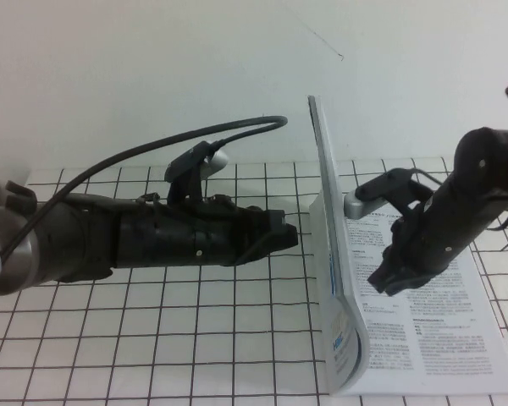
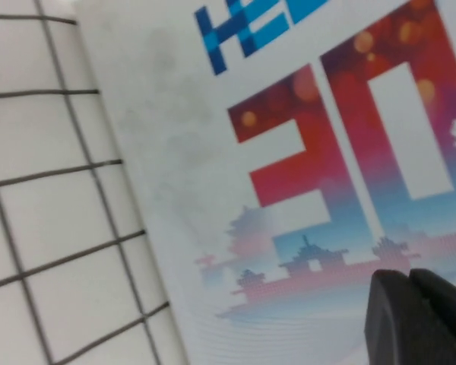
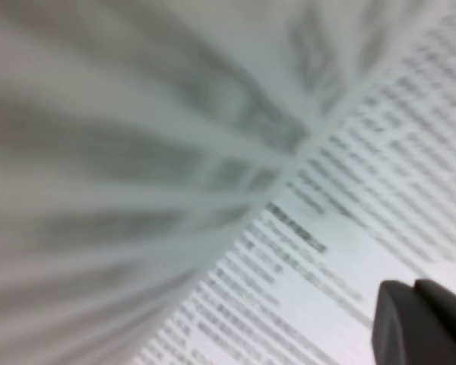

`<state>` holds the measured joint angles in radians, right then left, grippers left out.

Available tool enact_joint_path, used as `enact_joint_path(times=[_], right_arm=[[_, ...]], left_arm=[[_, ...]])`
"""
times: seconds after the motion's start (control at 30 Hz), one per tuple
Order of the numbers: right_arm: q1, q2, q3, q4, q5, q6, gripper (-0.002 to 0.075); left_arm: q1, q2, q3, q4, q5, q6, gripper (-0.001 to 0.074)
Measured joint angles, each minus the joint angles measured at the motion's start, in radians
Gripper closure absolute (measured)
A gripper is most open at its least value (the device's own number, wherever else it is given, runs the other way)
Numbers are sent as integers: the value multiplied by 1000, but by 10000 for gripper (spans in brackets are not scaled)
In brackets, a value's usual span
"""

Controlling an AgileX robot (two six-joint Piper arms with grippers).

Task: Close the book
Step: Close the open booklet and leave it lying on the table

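while the book (image 1: 432, 338) lies at the table's (image 1: 195, 338) 4 o'clock with its cover (image 1: 328, 220) standing near upright, the left gripper (image 1: 289, 234), clenched empty, sits at the cover's 9 o'clock. the right gripper (image 1: 394, 281), likewise clenched, hangs over the flat page at 3 o'clock. i'd fear the cover falling onto that arm, or flopping back open.

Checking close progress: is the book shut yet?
Half open: cover stands upright, pages lie flat on the table; left gripper beside the cover, right gripper over the pages.
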<state>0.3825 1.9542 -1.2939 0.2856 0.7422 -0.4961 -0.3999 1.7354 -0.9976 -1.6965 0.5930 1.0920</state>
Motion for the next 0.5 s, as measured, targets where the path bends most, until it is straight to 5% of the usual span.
enact_joint_path(times=[0.3,0.5], right_arm=[[-69,-269,2,-174,46,107,729],[-125,-464,4,-241,131,112,729]], left_arm=[[-2,0,-24,0,120,26,738],[-3,-60,-28,81,32,45,738]])
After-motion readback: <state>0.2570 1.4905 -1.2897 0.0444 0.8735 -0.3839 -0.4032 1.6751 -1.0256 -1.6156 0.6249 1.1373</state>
